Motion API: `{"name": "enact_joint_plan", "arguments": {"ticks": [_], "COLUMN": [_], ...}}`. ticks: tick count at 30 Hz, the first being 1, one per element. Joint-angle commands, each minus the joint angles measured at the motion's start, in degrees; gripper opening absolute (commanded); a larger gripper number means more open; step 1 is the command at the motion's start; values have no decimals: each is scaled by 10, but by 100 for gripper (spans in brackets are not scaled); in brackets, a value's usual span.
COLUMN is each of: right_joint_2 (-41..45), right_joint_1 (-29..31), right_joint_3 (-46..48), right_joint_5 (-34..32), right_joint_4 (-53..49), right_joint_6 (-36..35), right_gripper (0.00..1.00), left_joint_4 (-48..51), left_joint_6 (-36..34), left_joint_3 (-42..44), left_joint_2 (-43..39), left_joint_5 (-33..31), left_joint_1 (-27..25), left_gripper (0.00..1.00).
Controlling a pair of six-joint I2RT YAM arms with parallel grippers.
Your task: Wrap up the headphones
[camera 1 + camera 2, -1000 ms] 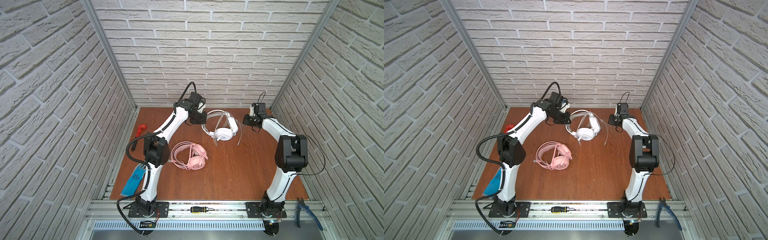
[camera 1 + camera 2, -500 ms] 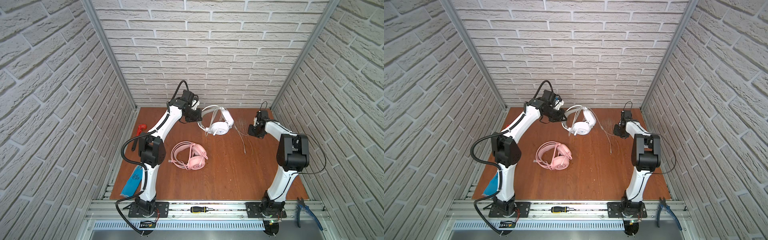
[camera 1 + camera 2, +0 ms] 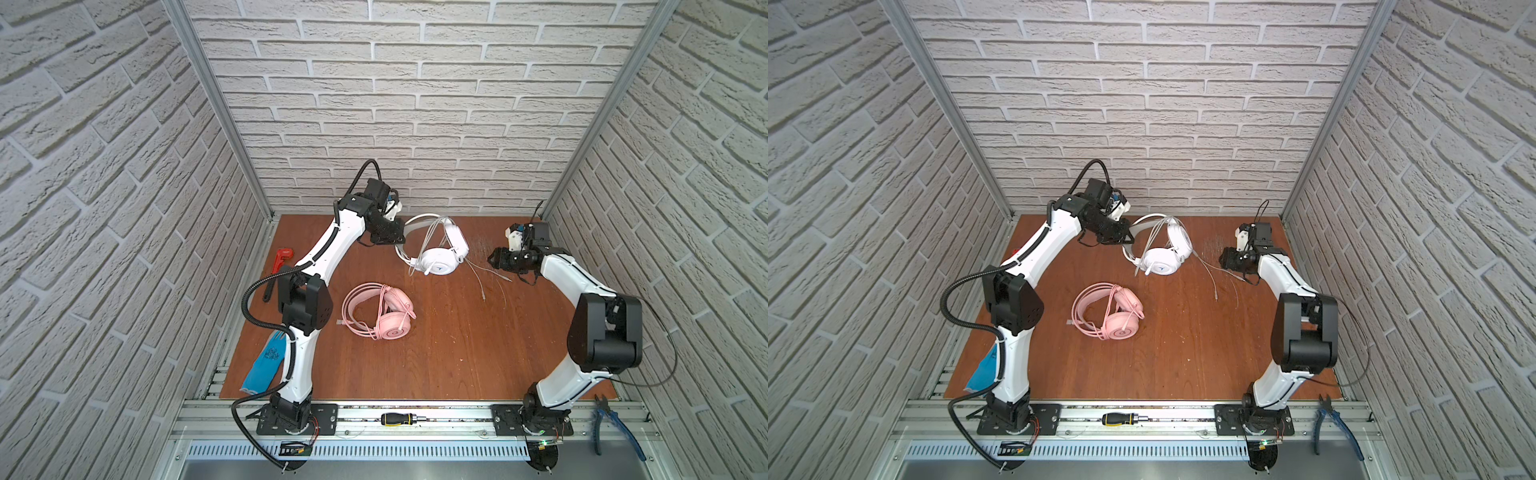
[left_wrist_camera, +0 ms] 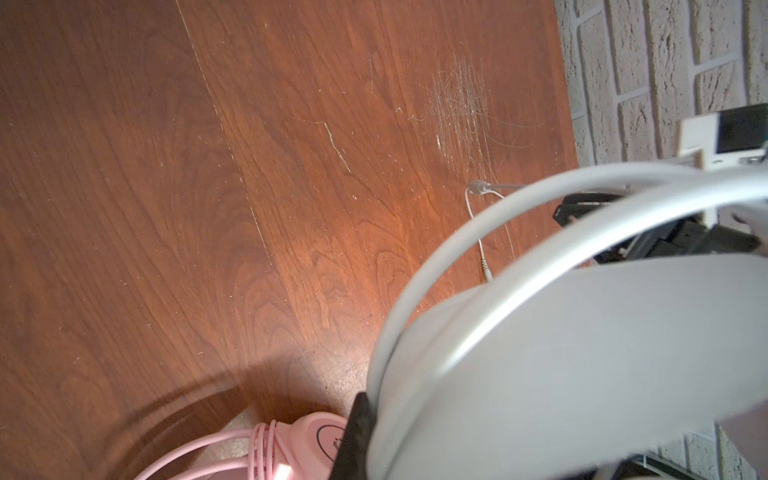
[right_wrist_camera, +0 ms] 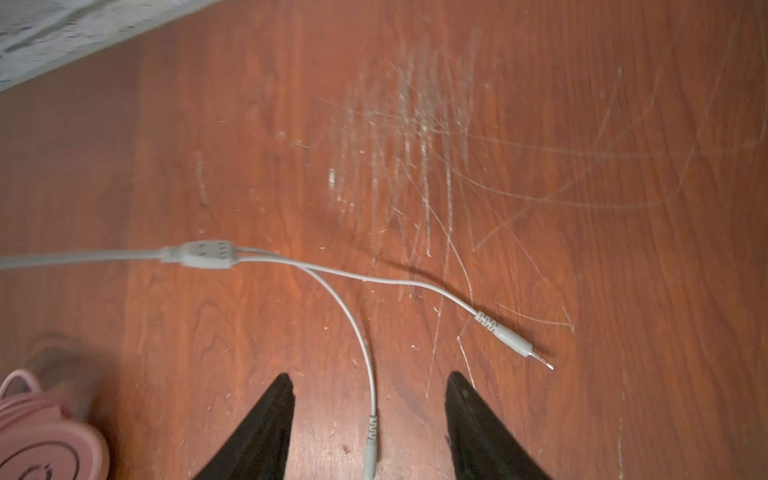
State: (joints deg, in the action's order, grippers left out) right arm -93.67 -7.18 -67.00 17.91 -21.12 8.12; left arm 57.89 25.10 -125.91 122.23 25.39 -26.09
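Left gripper (image 3: 390, 237) is clamping the headband of the white wired over-ear headset (image 3: 438, 261) at the back of the brown wooden tabletop (image 3: 436, 365). The lower earcup is hanging close to the board, and I can't tell if it's touching. Right gripper (image 5: 370, 376) is sitting with its jaws apart, gripping nothing, while one lead of the thin white cable (image 5: 83, 257) is lying loose on the wood between them.

Writing-wise I'm not getting much. The white earcup is showing a small triangle-ish logo in both top views, no letters I can read. The pink wired over-ear headset (image 3: 384, 316) is lying flat mid-table, well apart from both grippers, with its cable wound around the band. Its cup is showing a ring mark, blurred in the right wrist view and half covered by the left gripper's black finger (image 4: 353, 436) in the left wrist view. A plug sleeve there is carrying tiny print, too small to read.

Hidden stuff: the plug between the right jaws is running off the frame edge. The left arm is covering part of the red pipe wrench (image 3: 283, 255) and the blue glove (image 3: 262, 370), whose printing I can't make out either. The cable's grey splitter block (image 5: 203, 254) is feeding two leads.
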Motion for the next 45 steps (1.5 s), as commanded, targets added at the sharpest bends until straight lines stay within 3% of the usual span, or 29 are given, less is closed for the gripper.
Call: {"name": "enact_joint_plan", "arguments": {"ticks": [1, 8, 21, 28, 32, 36, 38, 42, 45], "right_joint_2": [33, 45, -45, -101, -131, -157, -160, -159, -160], "right_joint_1": [16, 68, 112, 114, 114, 113, 114, 112, 107], "right_joint_3": [48, 82, 39, -18, -45, -73, -74, -72, -74], "right_joint_5": [78, 93, 59, 66, 80, 92, 91, 79, 70], "right_joint_4": [90, 156, 303, 318, 321, 305, 300, 288, 270], "right_joint_6": [-44, -76, -62, -41, -27, -14, -10, -3, 8], "right_gripper": [67, 76, 75, 70, 59, 31, 21, 9, 6], "left_joint_4": [13, 34, 66, 78, 80, 84, 86, 92, 94], "left_joint_6": [-12, -18, -32, -41, -44, -45, -46, -50, -52], "left_joint_3": [-29, -52, -82, -84, -85, -87, -89, -89, -88], "left_joint_2": [7, 19, 30, 32, 32, 32, 33, 29, 27], "left_joint_5": [30, 27, 22, 22, 23, 24, 23, 21, 21], "left_joint_1": [-5, -9, -19, -26, -28, -28, -29, -28, -29], "left_gripper": [0, 0, 0, 0, 0, 0, 0, 0, 0]}}
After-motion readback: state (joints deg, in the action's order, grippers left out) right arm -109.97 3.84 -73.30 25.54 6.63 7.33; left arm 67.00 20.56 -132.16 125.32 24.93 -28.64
